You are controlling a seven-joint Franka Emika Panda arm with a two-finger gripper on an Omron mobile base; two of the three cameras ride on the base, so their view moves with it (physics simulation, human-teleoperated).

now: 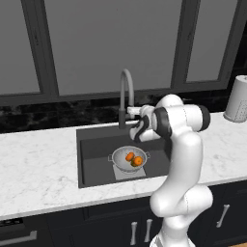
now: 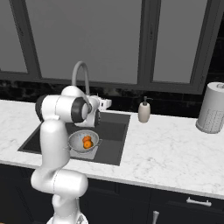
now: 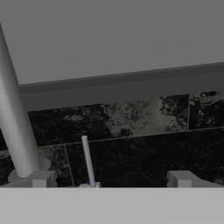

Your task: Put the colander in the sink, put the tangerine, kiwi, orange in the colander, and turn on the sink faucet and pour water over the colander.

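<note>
The gripper (image 1: 136,112) sits at the sink faucet (image 1: 126,91) by the sink's (image 1: 91,159) back edge, fingers apart around the lever (image 3: 87,159). The colander (image 1: 129,158) rests mid-basin, holding the orange (image 1: 138,160) and tangerine (image 1: 130,156).

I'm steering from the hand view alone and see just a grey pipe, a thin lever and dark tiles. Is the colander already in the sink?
Observer: Yes. The colander sits in the sink, on the lighter patch at its bottom.
Operator: Is any fruit in it?
Observer: Two orange fruits and something greenish lie inside; I cannot tell the tangerine from the orange at this size.
Operator: Where is my gripper against the sink faucet?
Observer: The gripper is at the base of the sink faucet, beside its lever, above the sink's back edge.
Operator: Is water running?
Observer: No stream is visible from the spout in either base view.
</note>
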